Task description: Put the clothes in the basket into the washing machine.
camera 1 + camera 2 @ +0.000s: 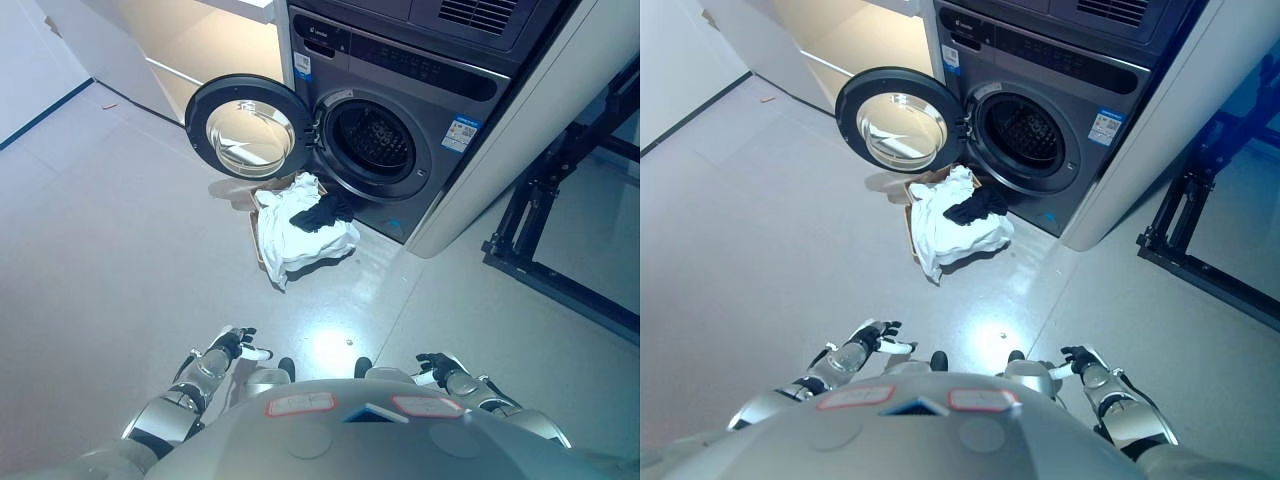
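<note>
A grey front-loading washing machine (400, 90) stands ahead with its round door (250, 125) swung open to the left and its drum (375, 140) empty. On the floor in front of it a basket (258, 238) holds white clothes (300, 235) with a dark garment (322, 212) on top; the cloth hides most of the basket. My left hand (236, 343) and right hand (438, 366) hang low near the bottom of the view, far from the basket, both with relaxed fingers and empty.
A black metal frame (560, 220) stands on the right beside a white panel (500, 150). A white cabinet (170, 50) stands at the back left. Grey floor (120, 250) lies between me and the basket.
</note>
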